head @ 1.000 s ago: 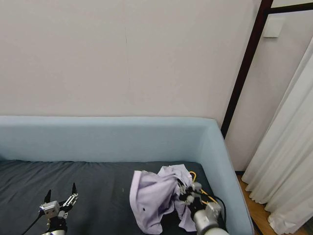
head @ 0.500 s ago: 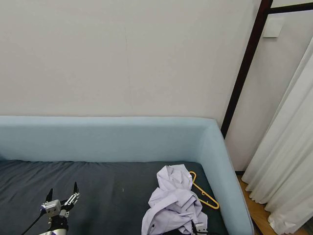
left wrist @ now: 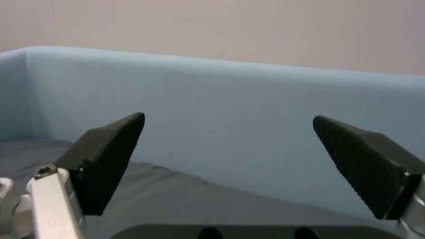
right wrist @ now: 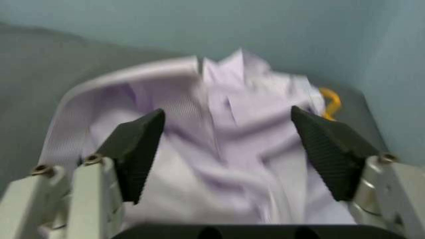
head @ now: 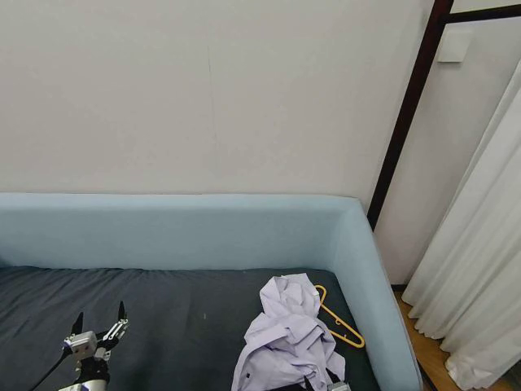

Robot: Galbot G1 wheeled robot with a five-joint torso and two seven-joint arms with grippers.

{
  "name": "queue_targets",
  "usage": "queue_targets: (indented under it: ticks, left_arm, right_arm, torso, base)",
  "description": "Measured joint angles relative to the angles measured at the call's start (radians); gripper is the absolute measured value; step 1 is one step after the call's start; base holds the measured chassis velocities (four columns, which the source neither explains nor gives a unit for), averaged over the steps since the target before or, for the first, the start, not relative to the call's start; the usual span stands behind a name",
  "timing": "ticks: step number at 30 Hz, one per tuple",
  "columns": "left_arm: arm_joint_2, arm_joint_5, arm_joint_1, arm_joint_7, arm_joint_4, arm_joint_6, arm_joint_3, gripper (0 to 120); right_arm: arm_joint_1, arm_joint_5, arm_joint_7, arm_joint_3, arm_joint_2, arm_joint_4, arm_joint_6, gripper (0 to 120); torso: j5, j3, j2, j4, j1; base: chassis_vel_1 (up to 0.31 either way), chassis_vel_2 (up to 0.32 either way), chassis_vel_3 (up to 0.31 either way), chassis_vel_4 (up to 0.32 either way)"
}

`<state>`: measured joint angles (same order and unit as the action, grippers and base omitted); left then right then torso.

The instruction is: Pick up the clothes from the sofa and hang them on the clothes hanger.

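Here, the sofa (head: pixel 49 228) spans the lower half of the head view: a pale blue backrest (head: pixel 203 232) and right armrest (head: pixel 370 285) enclose a dark grey seat cushion (head: pixel 187 297). The task garment, a lavender shirt (head: pixel 286 342), lies crumpled on the cushion at the robot's right end of the seat, just beside the armrest. An orange hanger (head: pixel 340 326) lies flat on the cushion, touching the shirt's right edge. Its inner part appears to run under the cloth, though the folds hide how far.

Right gripper (right wrist: pixel 227 117): seen in the right wrist view, fingers spread wide, with one black ribbed pad (right wrist: pixel 136 149) to each side and the shirt lying beyond the gap between them. The gripper holds nothing. Whether the pads touch the cloth cannot be told from this angle. A curve of the hanger shows past the shirt's far side, close to the armrest.

Left gripper (head: pixel 101 316): low at the robot's left, above the bare cushion and well apart from the shirt. Its fingers are spread and hold nothing. The left wrist view shows both black pads wide apart, with the backrest seen between them.

Behind the sofa stand a plain off-white wall (head: pixel 203 98), a dark door frame (head: pixel 407 114) and, at far right, a white curtain (head: pixel 480 269).
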<state>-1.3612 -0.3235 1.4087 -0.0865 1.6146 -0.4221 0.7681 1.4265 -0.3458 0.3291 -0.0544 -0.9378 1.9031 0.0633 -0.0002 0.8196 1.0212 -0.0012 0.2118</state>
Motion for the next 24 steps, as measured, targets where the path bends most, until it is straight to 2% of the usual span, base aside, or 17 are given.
queue_targets:
  ticks: [1, 3, 6, 7, 9, 13, 16, 17, 24]
  left_arm:
    - [0.000, 0.000, 0.000, 0.000, 0.000, 0.000, 0.000, 100]
    - [-0.001, 0.002, 0.005, 0.000, 0.004, 0.000, 0.000, 100]
    - [-0.002, 0.004, 0.016, 0.001, 0.013, 0.000, 0.003, 100]
    - [-0.002, 0.004, 0.016, 0.001, 0.013, 0.000, 0.003, 100]
    - [-0.002, 0.004, 0.022, 0.000, 0.020, 0.001, 0.010, 100]
    - [-0.001, 0.003, 0.028, 0.000, 0.023, 0.001, 0.019, 100]
    - [-0.001, 0.002, 0.029, 0.000, 0.021, 0.001, 0.024, 100]
    - [-0.001, 0.002, 0.029, 0.000, 0.021, 0.001, 0.024, 100]
    - [-0.008, 0.003, 0.021, -0.001, 0.013, -0.001, 0.018, 100]
  right_arm:
    - [0.000, 0.000, 0.000, 0.000, 0.000, 0.000, 0.000, 77]
    - [-0.059, 0.045, -0.065, 0.000, -0.031, -0.078, 0.050, 84]
    - [-0.171, 0.105, -0.158, -0.020, -0.093, -0.239, 0.101, 98]
    - [-0.171, 0.105, -0.158, -0.020, -0.093, -0.239, 0.101, 98]
    - [-0.229, 0.115, -0.206, -0.041, -0.129, -0.331, 0.121, 99]
    - [-0.265, 0.130, -0.237, -0.045, -0.159, -0.387, 0.137, 90]
    - [-0.276, 0.144, -0.243, -0.046, -0.169, -0.404, 0.137, 77]
    - [-0.276, 0.144, -0.243, -0.046, -0.169, -0.404, 0.137, 77]
    - [-0.266, 0.144, -0.287, -0.033, -0.161, -0.399, 0.155, 50]
  torso:
    - [0.0000, 0.000, 0.000, 0.0000, 0.000]
    - [0.0000, 0.000, 0.000, 0.0002, 0.000]
    - [0.0000, 0.000, 0.000, 0.0004, 0.000]
    - [0.0000, 0.000, 0.000, 0.0004, 0.000]
    - [0.0003, 0.000, 0.000, 0.0003, 0.000]
    - [-0.0002, 0.000, 0.000, 0.0002, 0.000]
    - [-0.0001, 0.000, 0.000, 0.0001, 0.000]
    - [-0.0001, 0.000, 0.000, 0.0001, 0.000]
    - [-0.0001, 0.000, 0.000, 0.0000, 0.000]
  base:
    - [0.000, 0.000, 0.000, 0.000]
    - [0.000, 0.000, 0.000, 0.000]
    - [0.000, 0.000, 0.000, 0.000]
    - [0.000, 0.000, 0.000, 0.000]
    - [0.000, 0.000, 0.000, 0.000]
    - [0.000, 0.000, 0.000, 0.000]
    - [0.000, 0.000, 0.000, 0.000]
    - [0.000, 0.000, 0.000, 0.000]
    - [0.000, 0.000, 0.000, 0.000]
